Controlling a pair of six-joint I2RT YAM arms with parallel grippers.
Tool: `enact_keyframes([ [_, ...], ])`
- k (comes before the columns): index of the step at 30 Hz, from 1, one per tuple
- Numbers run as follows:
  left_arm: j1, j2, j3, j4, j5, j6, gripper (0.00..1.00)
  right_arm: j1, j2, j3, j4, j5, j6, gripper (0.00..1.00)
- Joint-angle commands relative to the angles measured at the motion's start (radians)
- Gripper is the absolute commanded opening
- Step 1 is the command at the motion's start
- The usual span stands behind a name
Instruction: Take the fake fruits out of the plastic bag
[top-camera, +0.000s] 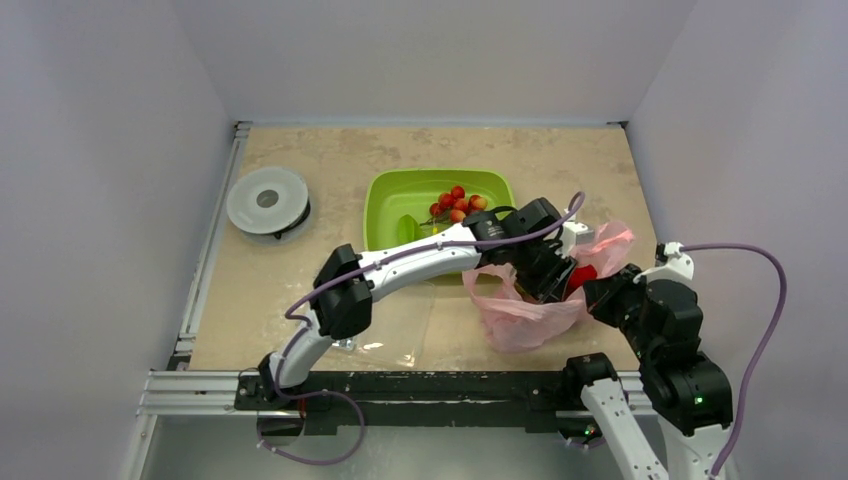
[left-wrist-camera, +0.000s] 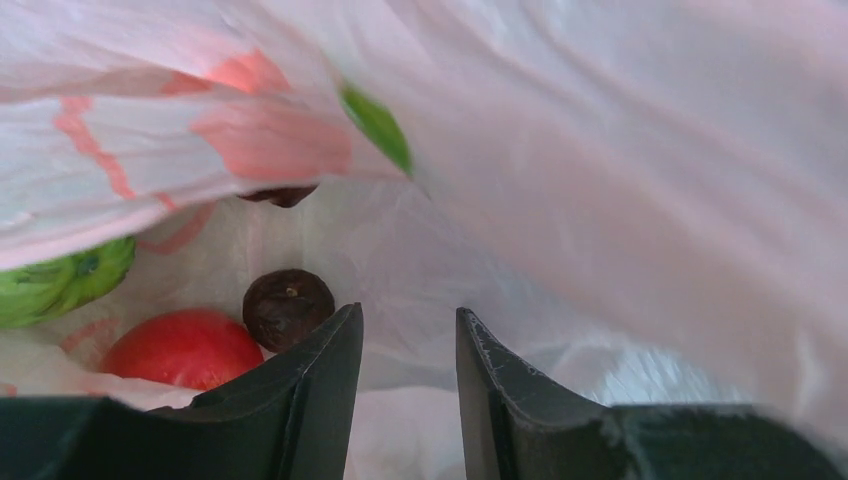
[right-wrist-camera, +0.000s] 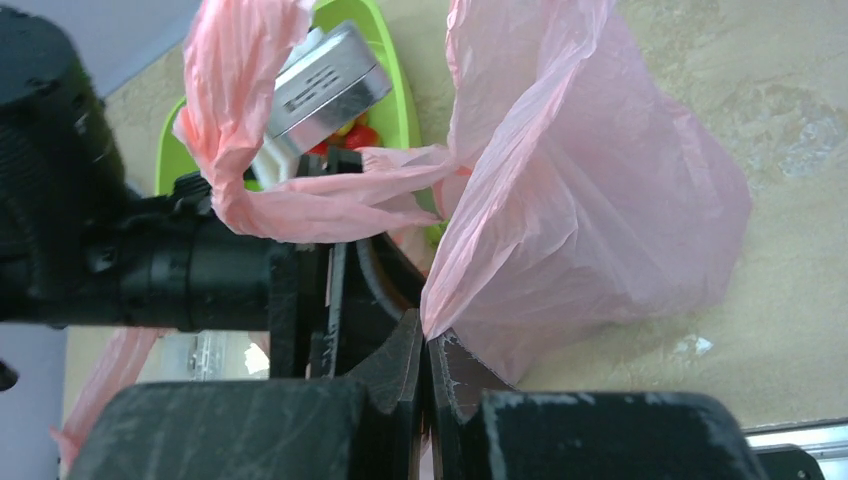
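Note:
The pink plastic bag (top-camera: 520, 315) lies right of centre, and my left gripper (top-camera: 548, 280) reaches into its mouth. Inside, in the left wrist view, the left gripper (left-wrist-camera: 408, 320) stands open with only bag film showing in the gap. Left of its fingers lie fake fruits: a red round one (left-wrist-camera: 185, 347), a dark maroon one (left-wrist-camera: 287, 305) touching the left fingertip's outer side, and a green one (left-wrist-camera: 60, 280). Another green piece (left-wrist-camera: 380, 125) shows through the film above. My right gripper (right-wrist-camera: 428, 345) is shut on the edge of the bag (right-wrist-camera: 600, 220).
A green tray (top-camera: 395, 200) with a cluster of red berries (top-camera: 455, 203) stands behind the bag. A grey round spool (top-camera: 267, 201) sits at the left. A clear flat box (top-camera: 400, 335) lies near the front edge. Walls close in on three sides.

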Motion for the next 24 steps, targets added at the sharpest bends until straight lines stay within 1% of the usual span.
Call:
enact_keyframes([
  [1, 0.005, 0.031, 0.104, -0.014, 0.014, -0.016, 0.38, 0.0, -0.024, 0.012, 0.054, -0.073, -0.031, 0.0],
  [8, -0.001, 0.087, 0.121, -0.077, -0.054, 0.068, 0.37, 0.0, -0.04, 0.031, 0.102, -0.115, -0.032, 0.0],
  [9, -0.002, 0.096, 0.131, -0.099, -0.07, 0.085, 0.31, 0.0, -0.041, 0.034, 0.107, -0.116, -0.032, 0.0],
  [10, -0.006, 0.104, 0.137, -0.112, -0.081, 0.102, 0.29, 0.0, -0.041, 0.036, 0.112, -0.114, -0.032, 0.0],
  [15, -0.012, 0.14, 0.134, -0.146, -0.084, 0.147, 0.29, 0.0, -0.036, 0.03, 0.104, -0.093, -0.034, 0.0],
  [17, -0.016, 0.136, 0.111, -0.156, -0.098, 0.167, 0.28, 0.0, -0.034, 0.027, 0.096, -0.077, -0.032, 0.0],
  [18, -0.019, 0.131, 0.093, -0.157, -0.108, 0.183, 0.29, -0.001, -0.034, 0.024, 0.089, -0.067, -0.03, 0.0],
  [21, -0.031, 0.115, 0.021, -0.162, -0.163, 0.223, 0.39, 0.0, -0.029, 0.02, 0.078, -0.057, -0.028, 0.0],
  [24, -0.037, 0.108, -0.028, -0.166, -0.222, 0.245, 0.43, -0.001, -0.027, 0.021, 0.079, -0.052, -0.028, 0.0],
])
